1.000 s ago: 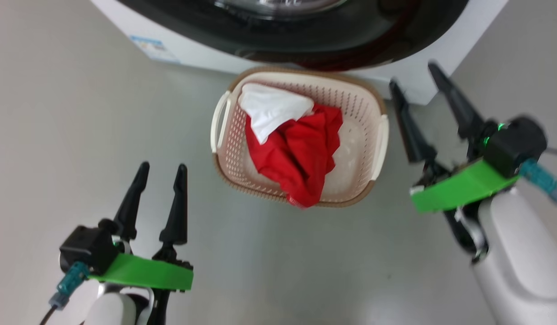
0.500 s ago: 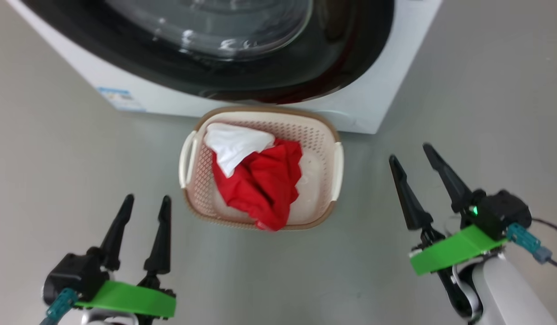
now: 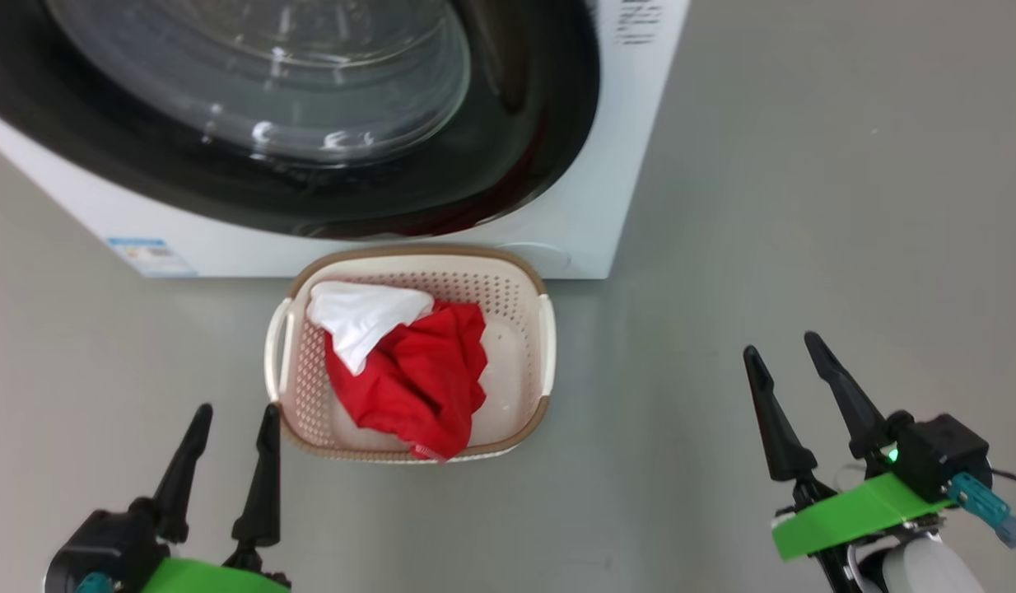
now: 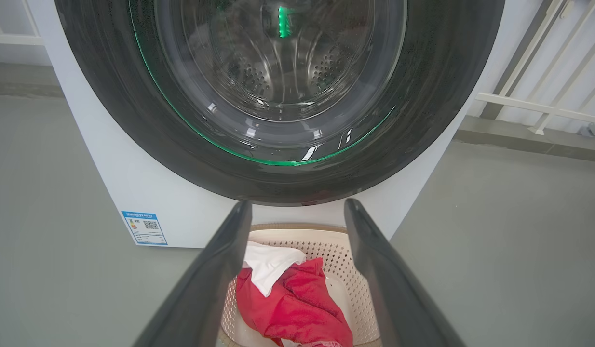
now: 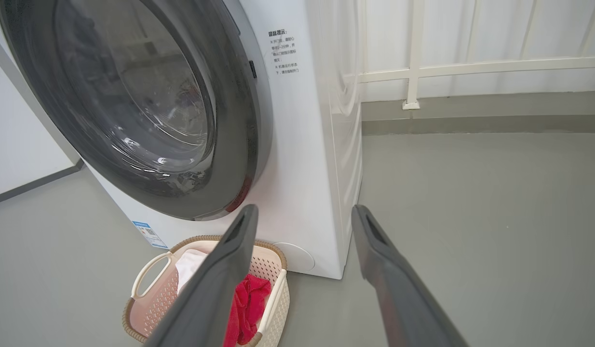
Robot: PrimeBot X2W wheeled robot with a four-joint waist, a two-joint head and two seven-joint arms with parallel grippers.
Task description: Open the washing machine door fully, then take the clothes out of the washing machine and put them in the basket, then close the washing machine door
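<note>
Head view: clothes [image 3: 421,383] are heaped in the basket [image 3: 409,251], set on the floor [image 3: 804,206] before the shut washing machine door [image 3: 516,156]. Fingers of left gripper [image 3: 236,409] and right gripper [image 3: 780,344] are held apart, empty.

Behind the basket [image 3: 417,250], the washing machine [image 3: 607,165] blocks the way, its shut door [image 3: 541,123] rising just above the basket's far rim. Bare floor [image 3: 804,206] lies open left, right and in front of the basket. Inside the basket, the clothes [image 3: 417,379] fill the left and middle; the right side is free.
</note>
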